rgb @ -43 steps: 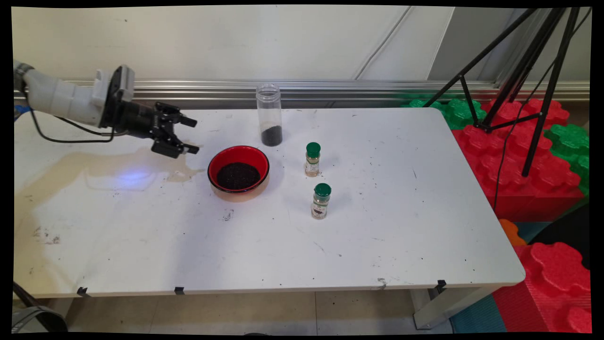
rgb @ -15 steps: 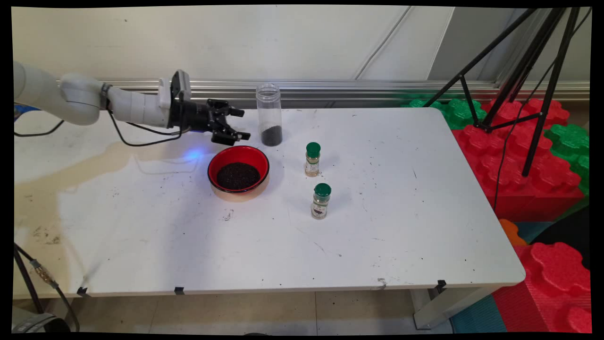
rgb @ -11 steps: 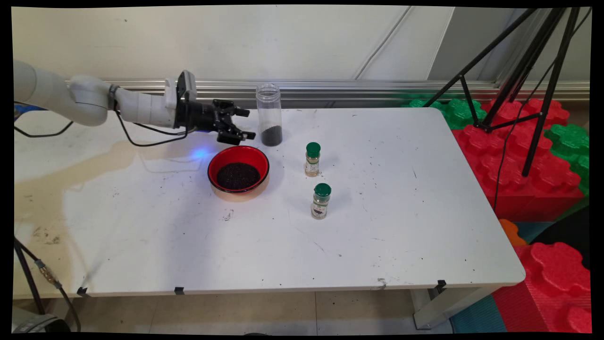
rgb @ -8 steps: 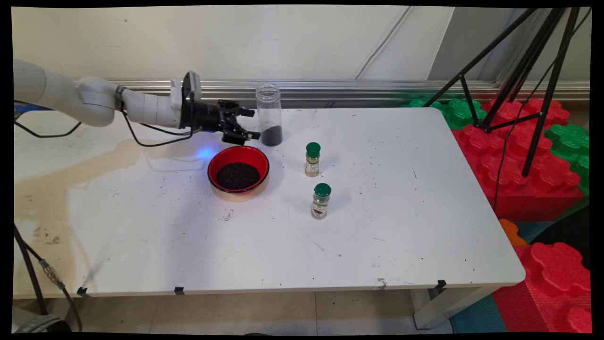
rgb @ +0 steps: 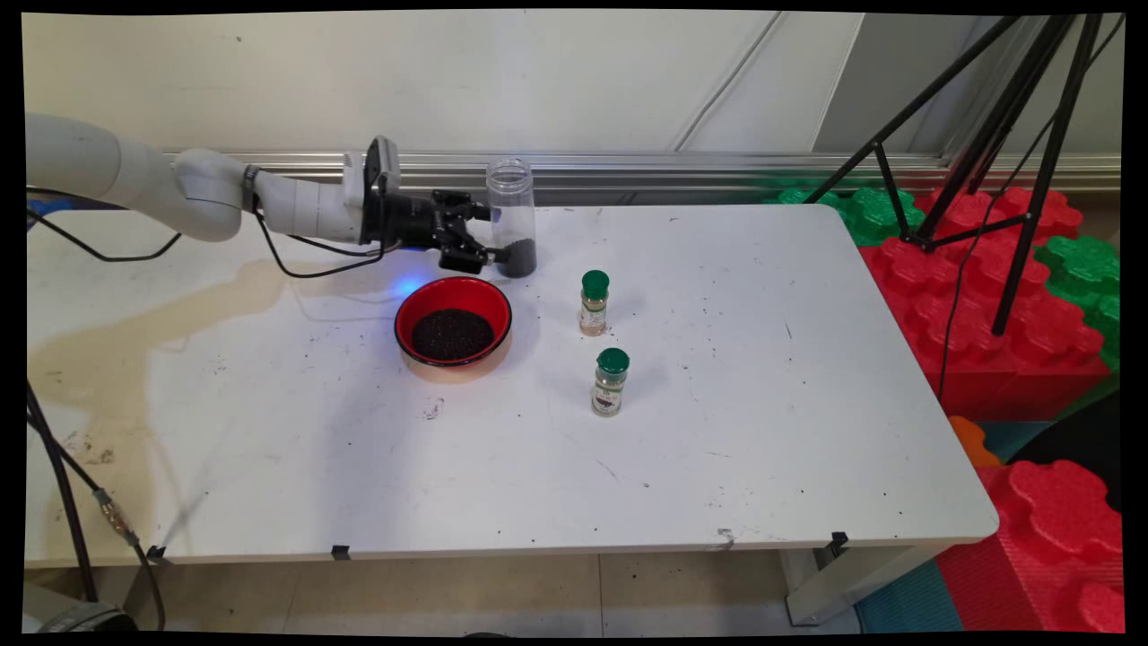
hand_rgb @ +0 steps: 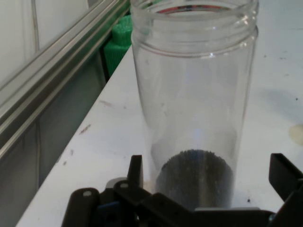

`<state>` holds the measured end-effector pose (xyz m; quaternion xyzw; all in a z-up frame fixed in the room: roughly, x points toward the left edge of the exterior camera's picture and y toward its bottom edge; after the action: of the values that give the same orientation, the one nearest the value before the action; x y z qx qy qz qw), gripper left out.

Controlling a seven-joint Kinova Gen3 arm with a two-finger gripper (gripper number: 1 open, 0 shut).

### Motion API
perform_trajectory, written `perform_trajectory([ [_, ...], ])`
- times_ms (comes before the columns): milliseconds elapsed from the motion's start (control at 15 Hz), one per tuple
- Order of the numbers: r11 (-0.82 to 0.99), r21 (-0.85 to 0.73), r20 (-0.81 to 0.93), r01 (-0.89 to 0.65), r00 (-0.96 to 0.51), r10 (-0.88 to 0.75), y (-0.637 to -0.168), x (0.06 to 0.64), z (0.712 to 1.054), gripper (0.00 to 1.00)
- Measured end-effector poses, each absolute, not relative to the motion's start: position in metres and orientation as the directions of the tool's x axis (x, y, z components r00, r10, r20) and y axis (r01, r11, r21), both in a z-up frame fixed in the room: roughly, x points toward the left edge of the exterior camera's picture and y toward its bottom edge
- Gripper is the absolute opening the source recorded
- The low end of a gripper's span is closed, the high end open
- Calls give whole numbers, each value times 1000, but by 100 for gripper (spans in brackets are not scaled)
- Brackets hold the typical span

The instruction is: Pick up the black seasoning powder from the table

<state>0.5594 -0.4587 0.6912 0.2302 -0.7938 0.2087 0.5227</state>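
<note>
A tall clear plastic jar (rgb: 511,211) without a lid stands at the back of the white table (rgb: 762,386), a layer of dark grains in its bottom. My gripper (rgb: 495,238) lies level, coming from the left, open, with its fingertips on either side of the jar's lower part. In the hand view the jar (hand_rgb: 194,94) fills the middle, and one finger (hand_rgb: 136,171) shows left of it and the other at the right edge; I see no contact with the jar. Just in front of the gripper sits a red bowl (rgb: 403,312) of dark grains.
Two small spice bottles with green caps (rgb: 594,303) (rgb: 610,382) stand right of the bowl. A metal rail (rgb: 682,163) runs along the wall behind the table. A black tripod (rgb: 1013,135) and red and green foam blocks (rgb: 995,305) stand off the right edge.
The arm has reached rightward along the back of the table, from left of the bowl up to the jar. Its fingers have stayed open. Nothing on the table has moved.
</note>
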Motion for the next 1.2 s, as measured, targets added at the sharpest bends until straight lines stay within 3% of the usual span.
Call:
perform_trajectory([
  [1067, 814, -74, 938, -577, -318, -140, -487, 545, 682, 100],
  [1133, 814, -74, 938, -576, -318, -140, -487, 545, 682, 0],
  [1200, 815, -74, 938, -575, -318, -139, -488, 545, 682, 0],
])
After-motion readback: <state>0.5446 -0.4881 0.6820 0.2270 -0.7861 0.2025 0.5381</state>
